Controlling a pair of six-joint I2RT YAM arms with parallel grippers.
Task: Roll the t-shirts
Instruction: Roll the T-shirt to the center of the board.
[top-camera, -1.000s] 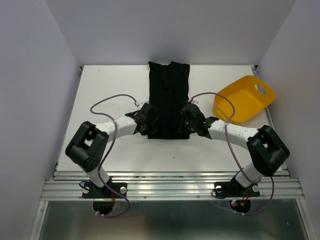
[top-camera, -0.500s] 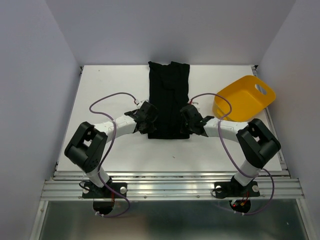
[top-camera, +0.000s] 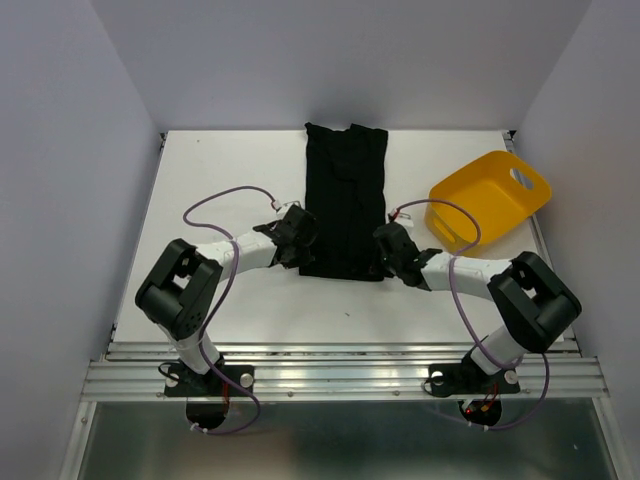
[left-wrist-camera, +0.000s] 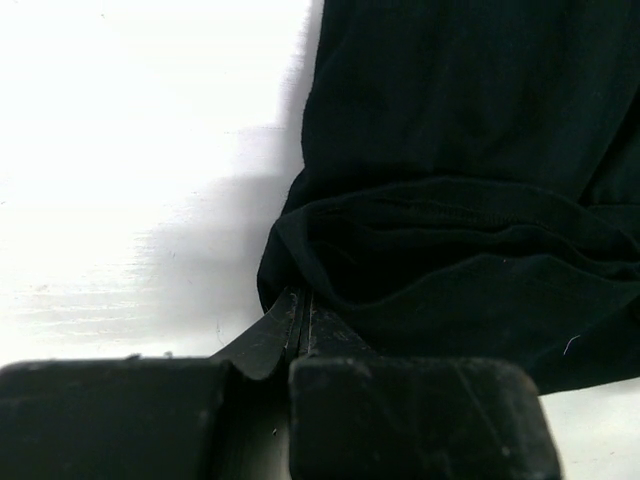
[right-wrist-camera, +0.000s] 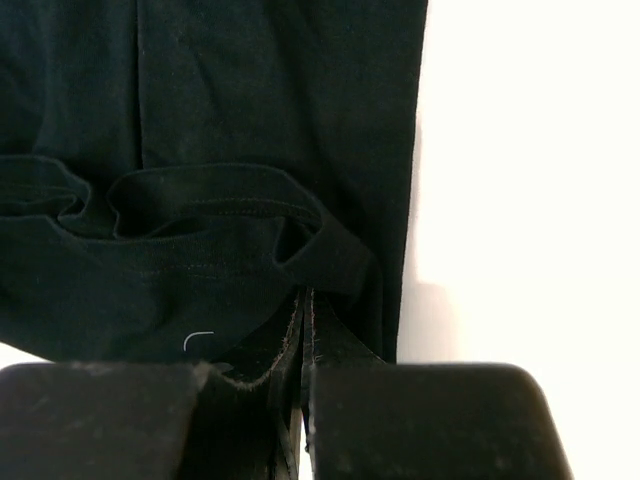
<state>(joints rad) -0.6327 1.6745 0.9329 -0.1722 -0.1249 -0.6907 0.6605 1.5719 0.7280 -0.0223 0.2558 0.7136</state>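
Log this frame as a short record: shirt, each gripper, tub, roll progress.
t-shirt: one black t-shirt, folded into a long narrow strip, down the middle of the table
left gripper: left gripper shut on the t-shirt's near left corner
right gripper: right gripper shut on the near right corner
near hem: bunched and curled up at both pinched corners
yellow tub: yellow tub to the right of the shirt, apart from it, nothing seen inside
roll progress: barely begun; most of the strip lies flat
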